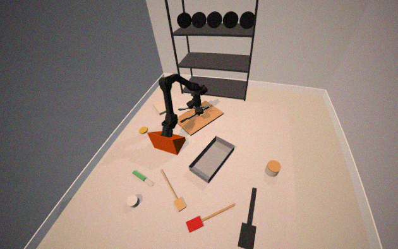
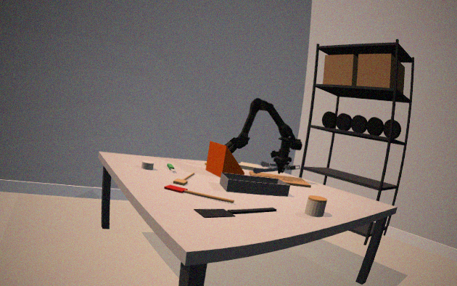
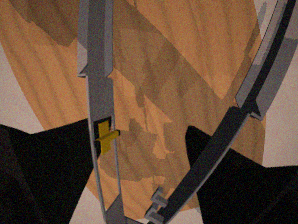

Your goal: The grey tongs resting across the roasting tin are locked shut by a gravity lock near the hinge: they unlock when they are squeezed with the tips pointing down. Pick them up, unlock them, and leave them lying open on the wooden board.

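Observation:
The grey tongs (image 1: 184, 119) (image 2: 266, 170) (image 3: 100, 95) are spread wide in a V over the wooden board (image 1: 191, 129) (image 2: 298, 181) (image 3: 190, 37). In the exterior view they look nearly level, a little above the board. The wrist view shows the hinge end at the bottom and the yellow lock piece (image 3: 106, 138) on the left arm. My gripper (image 1: 195, 107) (image 2: 281, 168) (image 3: 149, 125) is open, with both tong arms between or against its fingers. The contact is partly hidden. The roasting tin (image 1: 211, 158) (image 2: 254, 186) is empty.
A black spatula (image 1: 251, 208) (image 2: 250, 210), red spatula (image 1: 194, 224) (image 2: 175, 188), wooden spatula (image 1: 179, 204) (image 2: 180, 181) and green-handled tool (image 1: 139, 175) lie on the table. A lidded jar (image 1: 273, 168) (image 2: 315, 206) stands right of the tin. The shelf rack (image 1: 213, 61) stands behind the board.

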`<state>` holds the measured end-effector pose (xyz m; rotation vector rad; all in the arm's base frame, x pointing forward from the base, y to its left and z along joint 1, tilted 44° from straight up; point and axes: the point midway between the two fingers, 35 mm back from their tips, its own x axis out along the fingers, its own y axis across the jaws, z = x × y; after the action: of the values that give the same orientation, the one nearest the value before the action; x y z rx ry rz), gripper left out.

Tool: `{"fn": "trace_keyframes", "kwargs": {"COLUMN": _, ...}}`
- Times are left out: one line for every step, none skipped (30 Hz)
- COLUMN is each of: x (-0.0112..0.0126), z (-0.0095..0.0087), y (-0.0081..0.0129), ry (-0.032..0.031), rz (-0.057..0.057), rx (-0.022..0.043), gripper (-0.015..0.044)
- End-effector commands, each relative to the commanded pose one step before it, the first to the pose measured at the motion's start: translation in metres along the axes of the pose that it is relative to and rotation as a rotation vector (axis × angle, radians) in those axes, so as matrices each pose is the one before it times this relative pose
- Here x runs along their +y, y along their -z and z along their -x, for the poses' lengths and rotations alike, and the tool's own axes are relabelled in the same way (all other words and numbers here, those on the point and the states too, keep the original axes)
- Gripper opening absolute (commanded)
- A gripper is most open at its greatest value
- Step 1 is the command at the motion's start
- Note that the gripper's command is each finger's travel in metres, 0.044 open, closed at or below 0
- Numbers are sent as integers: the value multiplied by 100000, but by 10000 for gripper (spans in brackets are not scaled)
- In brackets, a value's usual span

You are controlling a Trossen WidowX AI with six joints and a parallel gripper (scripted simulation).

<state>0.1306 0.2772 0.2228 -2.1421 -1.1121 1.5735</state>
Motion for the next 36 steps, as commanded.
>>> {"fn": "trace_keyframes", "kwargs": {"x": 6, "z": 14, "y": -19, "ry": -22, "rz": -21, "rx": -107, "gripper": 375}}
{"fn": "trace_keyframes", "kwargs": {"x": 0, "z": 0, "y": 0, "ry": 0, "rz": 0, "rx": 0, "gripper": 401}}
{"fn": "trace_keyframes", "kwargs": {"x": 0, "z": 0, "y": 0, "ry": 0, "rz": 0, "rx": 0, "gripper": 427}}
{"fn": "trace_keyframes", "kwargs": {"x": 0, "z": 0, "y": 0, "ry": 0, "rz": 0, "rx": 0, "gripper": 440}}
{"fn": "trace_keyframes", "kwargs": {"x": 0, "z": 0, "y": 0, "ry": 0, "rz": 0, "rx": 0, "gripper": 440}}
{"fn": "trace_keyframes", "kwargs": {"x": 0, "z": 0, "y": 0, "ry": 0, "rz": 0, "rx": 0, "gripper": 440}}
{"fn": "trace_keyframes", "kwargs": {"x": -45, "z": 60, "y": 164, "ry": -48, "rz": 23, "rx": -6, "gripper": 440}}
{"fn": "trace_keyframes", "kwargs": {"x": -82, "z": 114, "y": 311, "ry": -88, "rz": 42, "rx": -12, "gripper": 440}}
{"fn": "trace_keyframes", "kwargs": {"x": -116, "z": 171, "y": 463, "ry": -126, "rz": 60, "rx": -16, "gripper": 440}}
{"fn": "trace_keyframes", "kwargs": {"x": -143, "z": 231, "y": 621, "ry": -158, "rz": 75, "rx": -18, "gripper": 440}}
{"fn": "trace_keyframes", "kwargs": {"x": -151, "z": 275, "y": 731, "ry": -171, "rz": 80, "rx": -17, "gripper": 440}}
{"fn": "trace_keyframes", "kwargs": {"x": -150, "z": 318, "y": 836, "ry": -176, "rz": 82, "rx": -13, "gripper": 440}}
{"fn": "trace_keyframes", "kwargs": {"x": -135, "z": 350, "y": 904, "ry": -167, "rz": 76, "rx": -4, "gripper": 440}}
{"fn": "trace_keyframes", "kwargs": {"x": -108, "z": 365, "y": 926, "ry": -146, "rz": 66, "rx": 7, "gripper": 440}}
{"fn": "trace_keyframes", "kwargs": {"x": -77, "z": 372, "y": 927, "ry": -121, "rz": 54, "rx": 20, "gripper": 440}}
{"fn": "trace_keyframes", "kwargs": {"x": -45, "z": 377, "y": 920, "ry": -95, "rz": 41, "rx": 34, "gripper": 440}}
{"fn": "trace_keyframes", "kwargs": {"x": -14, "z": 381, "y": 912, "ry": -68, "rz": 29, "rx": 49, "gripper": 440}}
{"fn": "trace_keyframes", "kwargs": {"x": 17, "z": 386, "y": 902, "ry": -43, "rz": 18, "rx": 65, "gripper": 440}}
{"fn": "trace_keyframes", "kwargs": {"x": 49, "z": 390, "y": 892, "ry": -17, "rz": 7, "rx": 83, "gripper": 440}}
{"fn": "trace_keyframes", "kwargs": {"x": 105, "z": 387, "y": 901, "ry": 18, "rz": -410, "rx": 90, "gripper": 440}}
{"fn": "trace_keyframes", "kwargs": {"x": 102, "z": 401, "y": 863, "ry": 32, "rz": 60, "rx": 126, "gripper": 440}}
{"fn": "trace_keyframes", "kwargs": {"x": 133, "z": 405, "y": 849, "ry": 56, "rz": 50, "rx": 147, "gripper": 440}}
{"fn": "trace_keyframes", "kwargs": {"x": 163, "z": 409, "y": 834, "ry": 79, "rz": 41, "rx": 169, "gripper": 440}}
{"fn": "trace_keyframes", "kwargs": {"x": 192, "z": 412, "y": 815, "ry": 101, "rz": 33, "rx": 192, "gripper": 440}}
{"fn": "trace_keyframes", "kwargs": {"x": 174, "z": 332, "y": 639, "ry": 96, "rz": 20, "rx": 171, "gripper": 440}}
{"fn": "trace_keyframes", "kwargs": {"x": 114, "z": 202, "y": 381, "ry": 65, "rz": 10, "rx": 111, "gripper": 440}}
{"fn": "trace_keyframes", "kwargs": {"x": 40, "z": 68, "y": 126, "ry": 23, "rz": 3, "rx": 39, "gripper": 440}}
{"fn": "trace_keyframes", "kwargs": {"x": 0, "z": 0, "y": 0, "ry": 0, "rz": 0, "rx": 0, "gripper": 440}}
{"fn": "trace_keyframes", "kwargs": {"x": 0, "z": 0, "y": 0, "ry": 0, "rz": 0, "rx": 0, "gripper": 440}}
{"fn": "trace_keyframes", "kwargs": {"x": -6, "z": 263, "y": -35, "ry": -60, "rz": -28, "rx": 71, "gripper": 440}}
{"fn": "trace_keyframes", "kwargs": {"x": -14, "z": 563, "y": -82, "ry": -127, "rz": -60, "rx": 152, "gripper": 440}}
{"fn": "trace_keyframes", "kwargs": {"x": -19, "z": 694, "y": -115, "ry": -155, "rz": -77, "rx": 188, "gripper": 440}}
{"fn": "trace_keyframes", "kwargs": {"x": -28, "z": 885, "y": -170, "ry": -196, "rz": -102, "rx": 242, "gripper": 440}}
{"fn": "trace_keyframes", "kwargs": {"x": -40, "z": 1098, "y": -248, "ry": -241, "rz": -132, "rx": 303, "gripper": 440}}
{"fn": "trace_keyframes", "kwargs": {"x": -36, "z": 857, "y": -223, "ry": -186, "rz": -108, "rx": 240, "gripper": 440}}
{"fn": "trace_keyframes", "kwargs": {"x": -13, "z": 292, "y": -82, "ry": -63, "rz": -38, "rx": 82, "gripper": 440}}
